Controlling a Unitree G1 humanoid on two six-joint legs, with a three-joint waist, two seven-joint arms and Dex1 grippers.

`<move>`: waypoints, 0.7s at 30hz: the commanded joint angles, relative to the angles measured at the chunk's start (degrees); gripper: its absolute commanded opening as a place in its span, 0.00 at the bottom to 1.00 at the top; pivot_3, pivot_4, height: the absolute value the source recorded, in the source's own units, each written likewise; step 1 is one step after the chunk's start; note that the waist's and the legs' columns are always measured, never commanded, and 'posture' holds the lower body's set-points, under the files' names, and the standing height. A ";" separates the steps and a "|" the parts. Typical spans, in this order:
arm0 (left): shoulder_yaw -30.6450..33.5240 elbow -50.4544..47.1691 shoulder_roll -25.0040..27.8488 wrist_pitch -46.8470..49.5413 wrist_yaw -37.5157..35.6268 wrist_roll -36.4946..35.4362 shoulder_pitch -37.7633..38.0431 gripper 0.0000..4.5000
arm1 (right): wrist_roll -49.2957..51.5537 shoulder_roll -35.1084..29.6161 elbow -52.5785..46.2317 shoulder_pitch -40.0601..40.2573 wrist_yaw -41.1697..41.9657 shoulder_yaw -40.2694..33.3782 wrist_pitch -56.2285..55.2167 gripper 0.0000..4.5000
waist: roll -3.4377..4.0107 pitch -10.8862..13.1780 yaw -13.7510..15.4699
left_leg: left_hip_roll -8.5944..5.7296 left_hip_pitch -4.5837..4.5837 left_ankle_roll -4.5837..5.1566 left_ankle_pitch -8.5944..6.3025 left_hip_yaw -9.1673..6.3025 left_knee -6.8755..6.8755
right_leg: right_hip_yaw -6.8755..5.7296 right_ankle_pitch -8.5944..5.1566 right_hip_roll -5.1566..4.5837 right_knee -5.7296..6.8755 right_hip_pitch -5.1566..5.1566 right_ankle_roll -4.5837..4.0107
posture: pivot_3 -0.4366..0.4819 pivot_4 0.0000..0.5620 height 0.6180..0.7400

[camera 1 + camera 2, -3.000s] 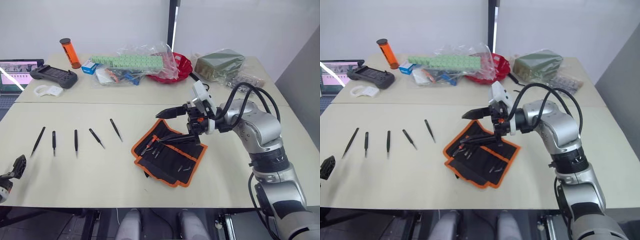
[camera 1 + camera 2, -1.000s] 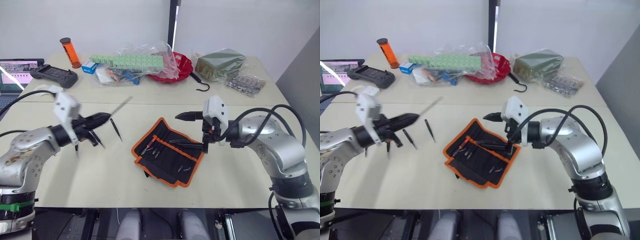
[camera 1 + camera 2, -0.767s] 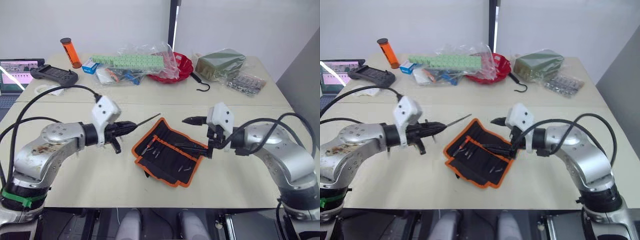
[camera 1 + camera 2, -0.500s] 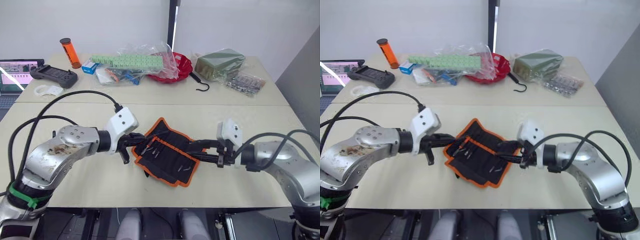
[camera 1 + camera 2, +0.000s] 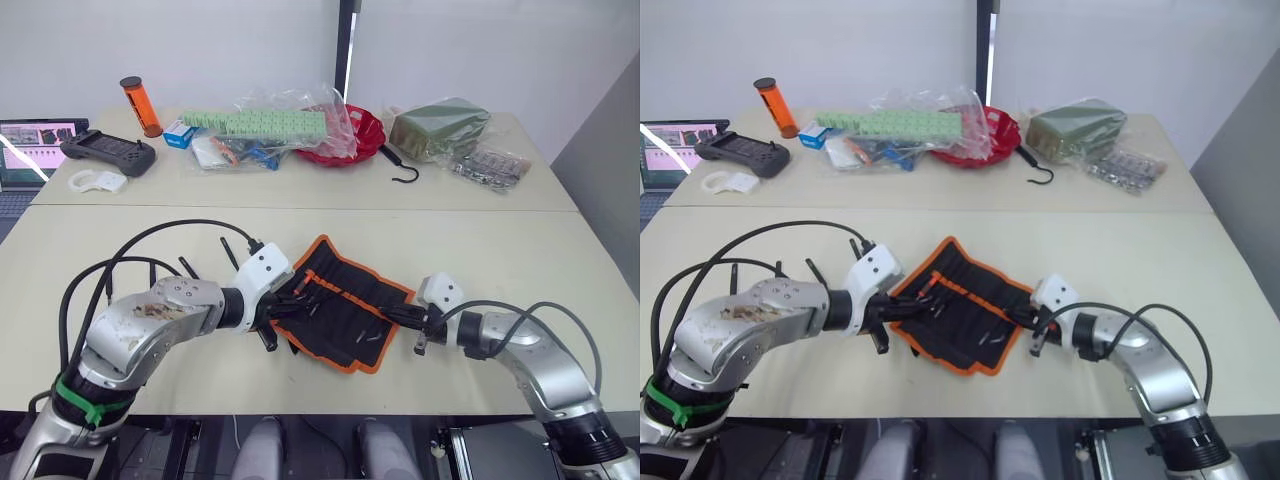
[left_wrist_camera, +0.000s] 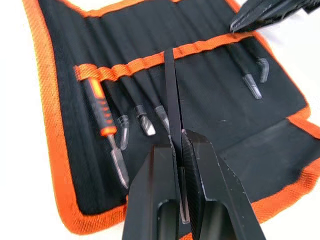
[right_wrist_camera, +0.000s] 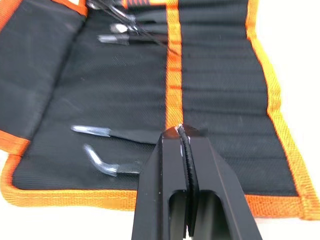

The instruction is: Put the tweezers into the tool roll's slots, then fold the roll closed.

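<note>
Tweezers [image 6: 171,95] clamped in left jaws over tool roll [image 5: 345,300]; right jaws together at its orange edge.

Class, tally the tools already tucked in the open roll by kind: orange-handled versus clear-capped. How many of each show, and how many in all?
Orange-handled tool: 1
Clear-capped tools: 5
Total showing in the tool roll: 6

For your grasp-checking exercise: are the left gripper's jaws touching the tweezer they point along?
Touching. In the left wrist view the left gripper has its jaws closed on the slim black tweezer, no gap either side, its tip reaching the tool roll's orange band.
</note>
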 commanded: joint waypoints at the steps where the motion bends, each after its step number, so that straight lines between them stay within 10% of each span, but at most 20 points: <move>1: 2.82 -4.21 -0.22 1.21 1.60 -0.79 0.58 0.00 | -1.45 1.29 2.64 -1.01 0.54 0.87 -3.17 0.01 | 0.00 0.00 -0.03 | 0.00 0.01 0.00 0.00 0.00 0.00 | 0.00 0.00 0.00 0.00 0.01 0.00 | 0.48 0.27 1.00; 21: 3.51 -16.84 -3.19 4.63 14.27 3.22 10.36 0.00 | -5.03 5.33 12.11 -3.56 0.20 4.04 -4.64 0.01 | -0.10 -0.07 -0.07 | 0.00 0.99 -0.02 -0.01 0.00 -0.09 | 0.00 -0.01 0.00 -0.15 1.03 0.01 | 0.48 0.27 1.00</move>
